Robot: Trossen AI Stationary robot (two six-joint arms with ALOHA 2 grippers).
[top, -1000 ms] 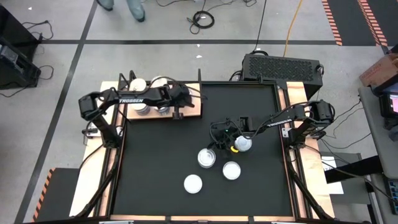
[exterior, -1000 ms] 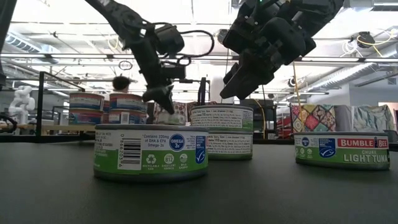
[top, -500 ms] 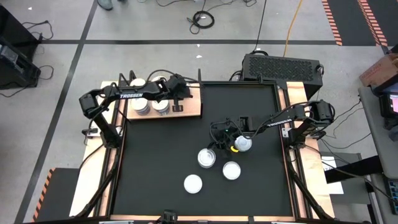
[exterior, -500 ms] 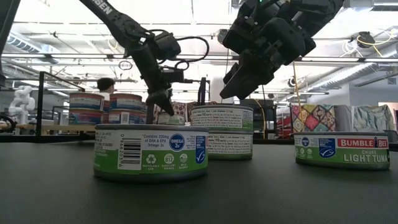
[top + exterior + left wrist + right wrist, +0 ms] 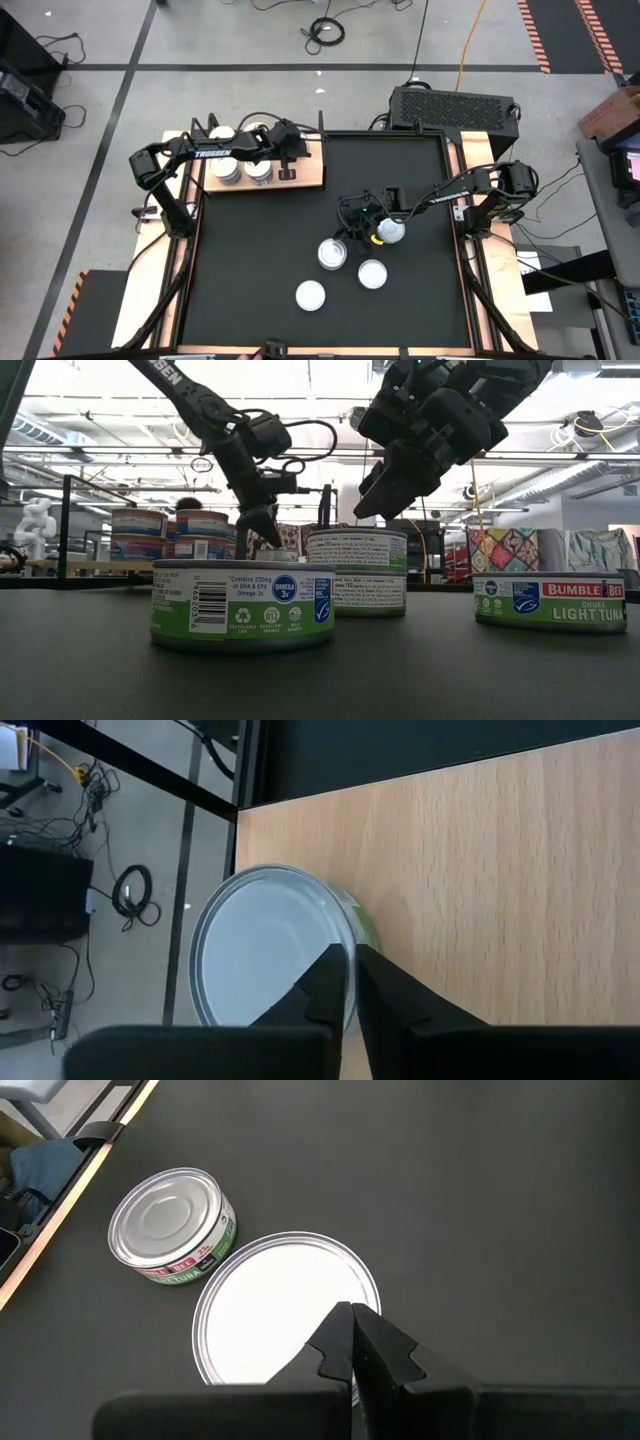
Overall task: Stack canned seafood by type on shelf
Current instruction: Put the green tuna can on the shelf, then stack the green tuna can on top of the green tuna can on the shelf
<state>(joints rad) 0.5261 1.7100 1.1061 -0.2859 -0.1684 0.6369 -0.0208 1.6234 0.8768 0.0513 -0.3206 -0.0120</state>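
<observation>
Low view, nearest item: one green-labelled tin (image 5: 243, 605) at lower left of the frame; behind it at centre, a two-high stack (image 5: 356, 572); at right, a tuna tin (image 5: 551, 601). All are set on the black mat (image 5: 320, 675).

Above the centre stack: the right gripper (image 5: 372, 492), fingers pressed together, nothing held. In the right wrist view the tips hang over a pale-topped tin (image 5: 287, 1305), with a silver-topped tin (image 5: 172, 1225) just beside it.

Farther back, upper left of the high view: the shelf (image 5: 312, 168), a light wooden board holding stacked tins (image 5: 240, 160). The left gripper (image 5: 286, 174) is poised over it; its fingers are seen nearly together in the wrist view, beside a pale-topped tin (image 5: 270, 955) and gripping nothing.

Step judged in hand: placing on the shelf appears done, and clearing away is called for. A straight lift is advised, so that the tin beside the fingertips is not nudged.

Room: bare board is seen toward the mat side; the placed tin lies close to the board's outer edge. Open mat is seen between shelf and loose tins.
</observation>
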